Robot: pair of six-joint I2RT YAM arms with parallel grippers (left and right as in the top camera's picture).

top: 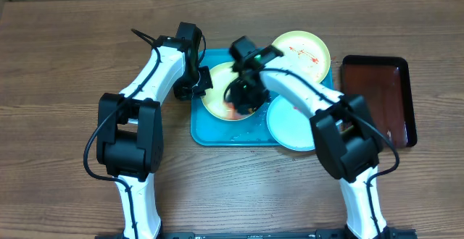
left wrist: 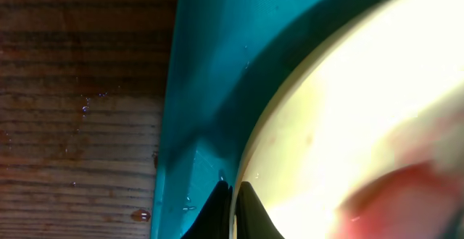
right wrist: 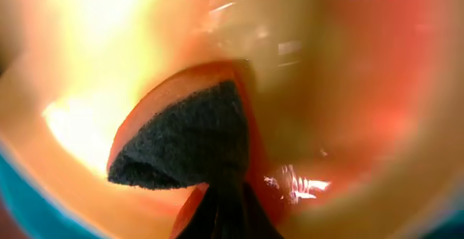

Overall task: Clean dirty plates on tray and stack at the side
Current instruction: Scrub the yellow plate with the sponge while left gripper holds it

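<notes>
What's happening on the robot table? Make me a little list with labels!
Tray: turquoise tray, three plates on it
Left plate: yellow-green rim, red smear
Left gripper: pinching the left plate's rim
Right gripper: holding a dark sponge down on the left plate
Back plate: yellow-green rim, red sauce spots, hanging over the tray's far edge
Blue plate: no sauce visible
To the right: dark red-brown tray

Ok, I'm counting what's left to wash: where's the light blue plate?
Overhead view: the light blue plate sits at the tray's near right corner, partly under the right arm, just right of the yellow-rimmed plate being scrubbed with the sponge.
</notes>
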